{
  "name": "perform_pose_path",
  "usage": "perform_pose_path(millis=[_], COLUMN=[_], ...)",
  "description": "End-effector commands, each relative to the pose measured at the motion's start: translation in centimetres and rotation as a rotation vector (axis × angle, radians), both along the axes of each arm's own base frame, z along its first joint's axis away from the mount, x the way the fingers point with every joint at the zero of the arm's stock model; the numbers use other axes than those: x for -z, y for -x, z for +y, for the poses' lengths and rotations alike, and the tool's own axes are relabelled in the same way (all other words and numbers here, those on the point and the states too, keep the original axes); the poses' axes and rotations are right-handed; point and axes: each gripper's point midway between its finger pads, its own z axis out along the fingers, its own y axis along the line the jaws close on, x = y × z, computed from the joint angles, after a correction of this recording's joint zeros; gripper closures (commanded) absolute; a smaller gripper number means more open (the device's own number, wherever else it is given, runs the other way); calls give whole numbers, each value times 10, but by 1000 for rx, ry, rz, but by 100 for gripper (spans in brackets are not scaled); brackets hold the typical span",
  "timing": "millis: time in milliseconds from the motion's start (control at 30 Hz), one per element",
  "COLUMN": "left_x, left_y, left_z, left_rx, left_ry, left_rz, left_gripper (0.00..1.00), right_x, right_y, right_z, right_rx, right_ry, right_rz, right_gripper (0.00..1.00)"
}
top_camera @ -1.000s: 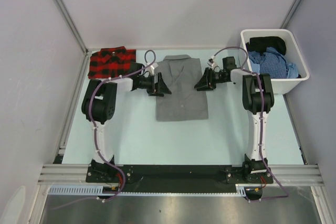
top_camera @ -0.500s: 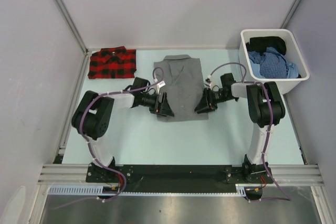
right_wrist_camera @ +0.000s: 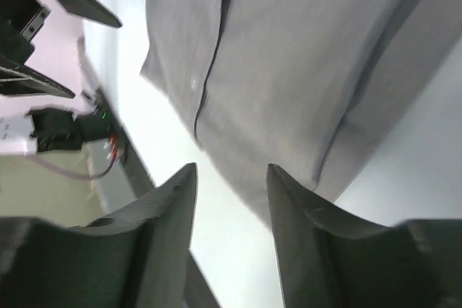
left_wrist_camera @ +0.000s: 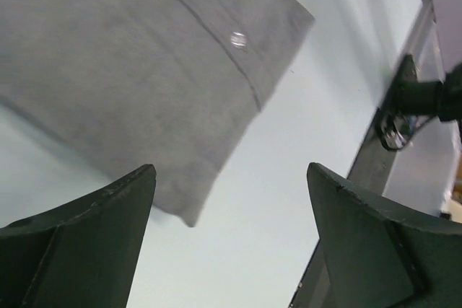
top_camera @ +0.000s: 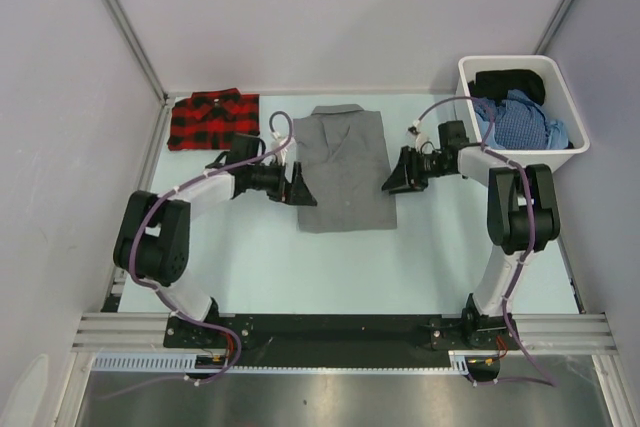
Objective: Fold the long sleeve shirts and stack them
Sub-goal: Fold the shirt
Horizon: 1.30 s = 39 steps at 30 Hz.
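I see the plain mid-grey collared button-up shirt [top_camera: 343, 169] lying folded into a rectangle at the middle of the pale blue-green tabletop [top_camera: 250, 247], collar towards the far wall. The red-and-black plaid shirt [top_camera: 213, 119] lies folded in the far left corner, well apart from it. My left gripper [top_camera: 303, 187] sits low at the grey shirt's left edge, fingers spread wide with nothing between them. My right gripper [top_camera: 392, 179] is at the shirt's right edge, fingers parted by a narrower gap and holding nothing. A white plastic bin [top_camera: 505, 59] at the far right holds blue and black clothes.
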Motion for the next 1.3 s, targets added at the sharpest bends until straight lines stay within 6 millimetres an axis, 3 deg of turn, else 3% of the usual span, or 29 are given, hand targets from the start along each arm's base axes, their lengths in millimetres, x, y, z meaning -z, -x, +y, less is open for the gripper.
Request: perform_pose_path(millis=[0,167,300,500,600,800,967,1200,1267], left_x=[-2,-10,-6,-6,-7,-8,-9,-7,-11], left_y=[-38,-61,-68,-78,-80,-81,-77,-75,-67], left_z=[26,41,55,63,63,62,57,46,31], left_rx=[-118,-155,-194,-216,-215,-213,-195,-174,-128], left_ry=[-71,-114,-141,-152,-150,-143,-113,-64,-22], left_rz=[-64,-119,-103,-111,-112,-111,-108,-79,-70], left_gripper=[7,6,6,6,6,6,7,10,12], right_x=[0,11,16,29,31,28,18,25,29], right_y=[-56,-93,-103,-103,-104,-106,-111,-110,-109], right_z=[-9,-11,-5,4,3,-12,-25,1,5], right_rx=[82,115,115,110,116,137,153,89,77], right_ry=[85,126,112,97,97,120,120,103,108], right_rz=[-135,-184,-195,-159,-156,-164,-190,-186,-184], right_gripper=[48,46,47,49,57,99,100,100,99])
